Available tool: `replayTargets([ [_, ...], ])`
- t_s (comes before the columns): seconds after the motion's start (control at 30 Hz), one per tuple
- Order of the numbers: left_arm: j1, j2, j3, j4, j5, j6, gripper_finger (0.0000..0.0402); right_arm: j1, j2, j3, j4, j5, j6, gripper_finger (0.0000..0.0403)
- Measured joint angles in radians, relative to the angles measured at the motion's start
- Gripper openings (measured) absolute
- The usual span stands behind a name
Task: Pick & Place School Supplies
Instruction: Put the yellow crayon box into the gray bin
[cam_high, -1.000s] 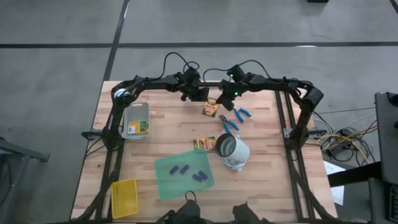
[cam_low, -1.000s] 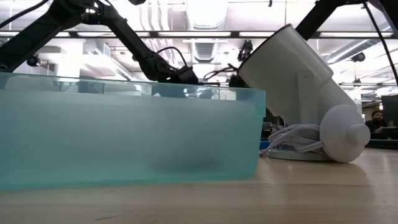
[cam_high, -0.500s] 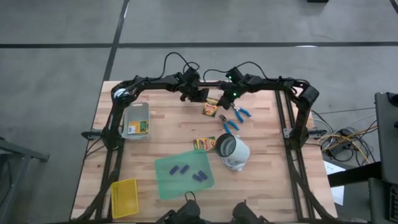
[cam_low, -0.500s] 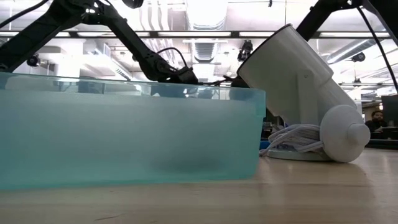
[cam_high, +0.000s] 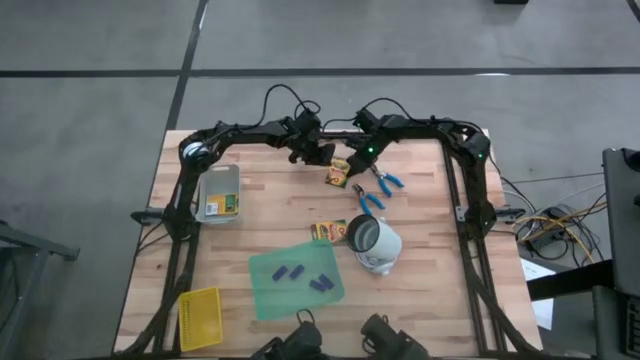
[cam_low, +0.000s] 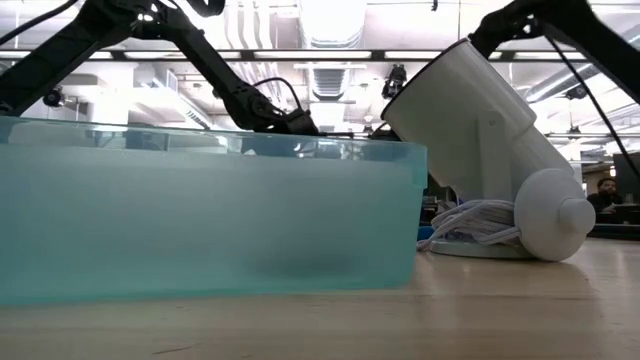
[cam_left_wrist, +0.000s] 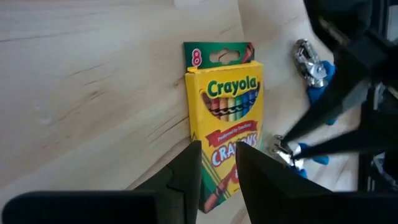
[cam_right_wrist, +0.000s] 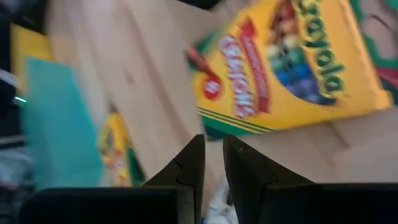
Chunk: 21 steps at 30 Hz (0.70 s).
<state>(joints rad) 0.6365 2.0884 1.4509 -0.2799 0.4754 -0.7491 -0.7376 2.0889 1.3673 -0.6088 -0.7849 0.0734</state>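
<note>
1. Near the worktop's (cam_high: 280, 190) far edge, both pincers converge on one Crayola crayon box (cam_left_wrist: 227, 134); collision threatens.
2. Left pincer (cam_left_wrist: 217, 163) and right pincer (cam_right_wrist: 213, 160), fingers narrowly parted and empty, may shove the flat box.

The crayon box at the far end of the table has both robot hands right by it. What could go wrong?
1. Both grippers crowd the crayon box: the left gripper and the right gripper might bump each other.
2. Neither holds the box yet; both sets of jaws look nearly shut, so a finger may just push it along the table.
3. The blue-handled tools lie close by, so the right arm could knock them.
</note>
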Motion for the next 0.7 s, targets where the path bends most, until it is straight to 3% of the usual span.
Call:
replayTargets([
  [0.17, 0.0, 0.0, 0.0, -0.009, 0.0, 0.017, 0.0103, -0.002, 0.046, 0.084, -0.113, 0.082, -0.104, 0.0057],
  [0.3, -0.001, 0.0, 0.0, -0.009, -0.001, 0.017, 0.0103, -0.003, 0.038, 0.124, -0.106, 0.086, -0.103, 0.0057],
  [0.5, -0.001, 0.0, 0.0, -0.009, -0.005, 0.017, 0.0103, -0.002, 0.038, 0.151, -0.106, 0.207, -0.076, 0.0057],
  [0.7, -0.001, 0.0, 0.0, -0.009, -0.006, 0.011, 0.0103, 0.005, 0.04, 0.149, -0.116, 0.213, -0.073, 0.0057],
])
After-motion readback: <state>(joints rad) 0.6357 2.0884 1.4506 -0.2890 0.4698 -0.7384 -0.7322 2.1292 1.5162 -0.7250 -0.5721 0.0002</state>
